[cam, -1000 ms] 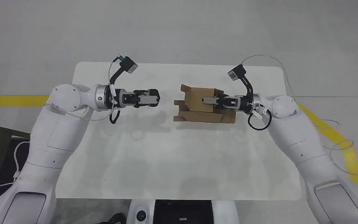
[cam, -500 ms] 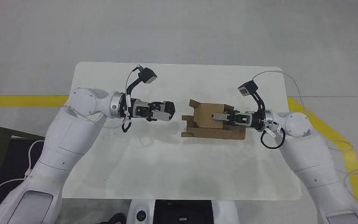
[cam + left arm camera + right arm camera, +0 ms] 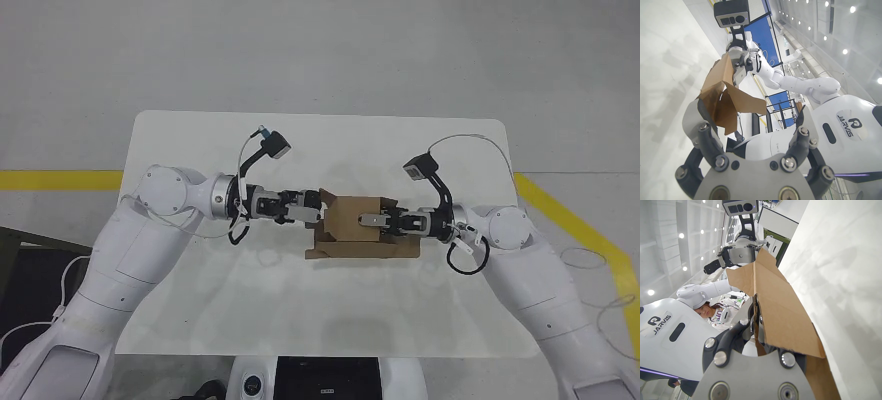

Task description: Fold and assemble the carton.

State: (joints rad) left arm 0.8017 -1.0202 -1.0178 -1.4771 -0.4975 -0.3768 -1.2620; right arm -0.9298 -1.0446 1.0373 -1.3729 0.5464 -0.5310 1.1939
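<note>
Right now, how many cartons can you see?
1. The carton is over the middle of the table, between the open left gripper and the right gripper, which grips it.

top view looks down; close wrist views, seemingly upturned, share the carton (image 3: pixel 350 226).

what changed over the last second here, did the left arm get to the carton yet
The left gripper swung across the table toward the other arm. Its open fingers now sit at the carton's flap end, not closed on it. The right gripper carried the carton nearer the robot. Unchanged: the right gripper stayed shut on the carton.
</note>
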